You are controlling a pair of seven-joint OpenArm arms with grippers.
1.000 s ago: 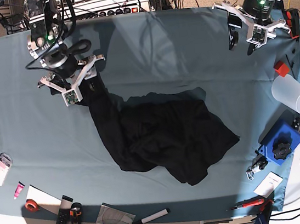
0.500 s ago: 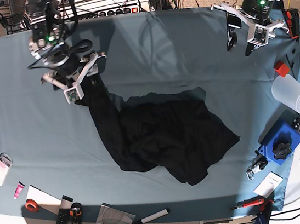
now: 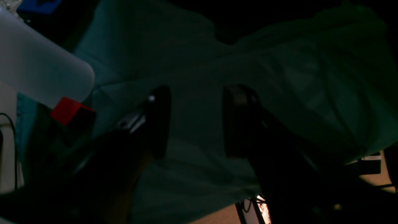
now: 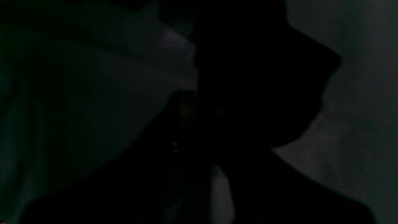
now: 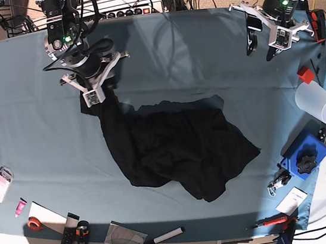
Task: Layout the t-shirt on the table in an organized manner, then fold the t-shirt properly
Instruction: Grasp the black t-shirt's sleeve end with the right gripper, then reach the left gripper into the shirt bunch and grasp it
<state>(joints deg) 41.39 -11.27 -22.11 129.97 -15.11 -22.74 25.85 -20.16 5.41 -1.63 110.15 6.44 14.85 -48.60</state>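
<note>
The black t-shirt (image 5: 175, 147) lies crumpled mid-table (image 5: 34, 151), its upper corner under the right pincer (image 5: 100, 94).

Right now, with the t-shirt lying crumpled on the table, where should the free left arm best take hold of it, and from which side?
The left gripper is open over bare table. The t-shirt tapers to a loose point on that arm's side, lying flat against the cloth. I would probably pinch that corner, coming down from above on the outer side, fingers across the edge, opposite the right gripper's end.
</note>
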